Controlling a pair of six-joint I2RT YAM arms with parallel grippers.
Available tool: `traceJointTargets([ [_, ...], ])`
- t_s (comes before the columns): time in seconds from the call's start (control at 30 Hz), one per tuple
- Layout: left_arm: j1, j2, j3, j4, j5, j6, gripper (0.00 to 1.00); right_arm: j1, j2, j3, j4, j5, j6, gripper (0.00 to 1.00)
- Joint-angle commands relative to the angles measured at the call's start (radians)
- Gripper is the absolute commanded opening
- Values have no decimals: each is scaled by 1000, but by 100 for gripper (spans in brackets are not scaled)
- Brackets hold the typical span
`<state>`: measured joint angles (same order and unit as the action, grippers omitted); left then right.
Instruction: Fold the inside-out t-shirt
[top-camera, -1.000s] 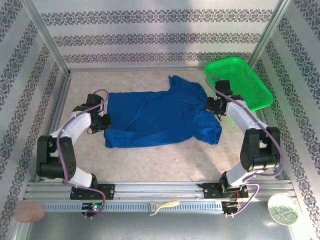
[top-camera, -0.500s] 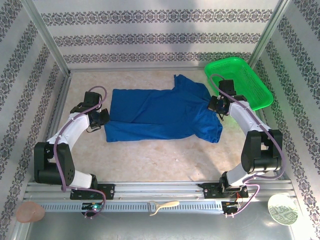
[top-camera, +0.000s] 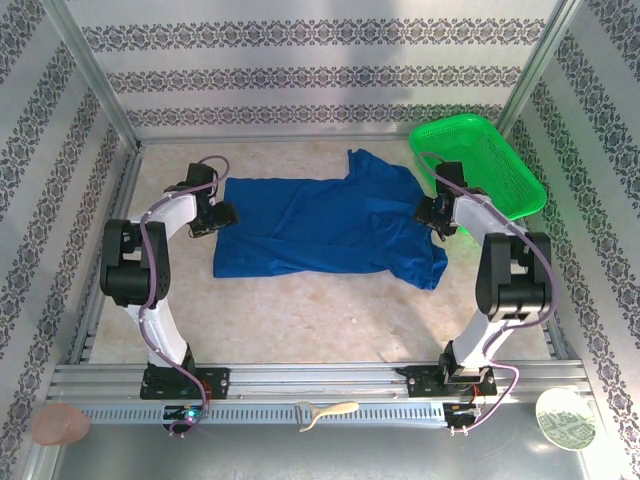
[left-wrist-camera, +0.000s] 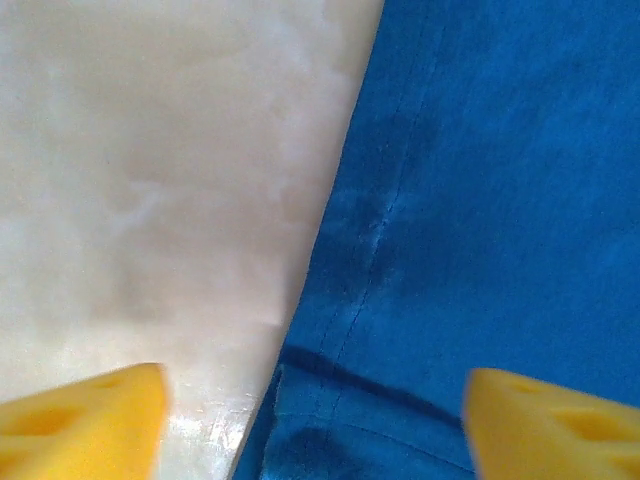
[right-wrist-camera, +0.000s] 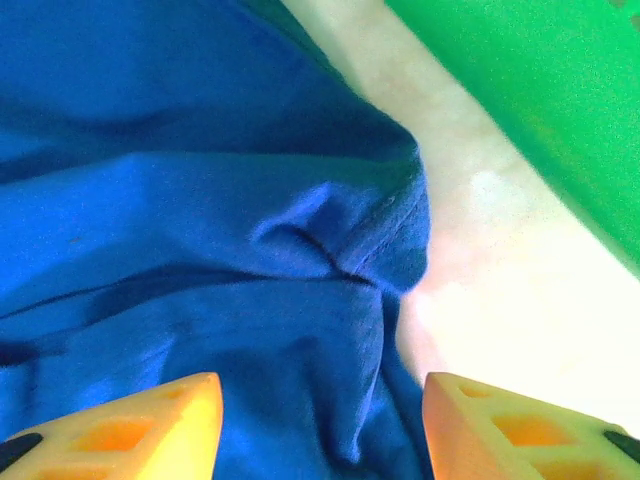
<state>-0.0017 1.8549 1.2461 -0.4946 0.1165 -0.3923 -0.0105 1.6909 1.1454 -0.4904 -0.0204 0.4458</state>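
Blue t-shirt (top-camera: 320, 225) lay spread mid-frame on the table (top-camera: 320, 310), judged soft, light and limp, best pinched at hem and sleeve edges, where left gripper (top-camera: 222, 214) and right gripper (top-camera: 430, 212) hovered, fingers apart, holding nothing.

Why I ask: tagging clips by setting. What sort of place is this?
Probably a lab robot cell, not a home: left arm and right arm bolted to an aluminium rail, patterned panel walls enclosing the table.
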Motion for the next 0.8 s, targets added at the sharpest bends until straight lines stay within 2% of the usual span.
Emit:
traceJointTargets([
  [0.0, 14, -100, 5, -69, 17, 13, 94, 3, -193, -76, -61, -30, 3, 56],
  [0.03, 14, -137, -24, -78, 31, -3, 100, 4, -239, -116, -70, -39, 6, 57],
  [0.23, 9, -399, -305, -88, 187, -106, 100, 6, -434, -338, -118, -49, 38, 58],
  [0.4, 2, -586, -499, -56, 229, -163, 100, 27, -489, -440, -126, -50, 63, 60],
  [0.5, -1, -594, -549, -12, 250, -189, 98, 36, -475, -480, -93, -53, 73, 60],
  [0.77, -49, -510, -581, 86, 279, -241, 81, 72, -362, -489, -49, -54, 60, 56],
])
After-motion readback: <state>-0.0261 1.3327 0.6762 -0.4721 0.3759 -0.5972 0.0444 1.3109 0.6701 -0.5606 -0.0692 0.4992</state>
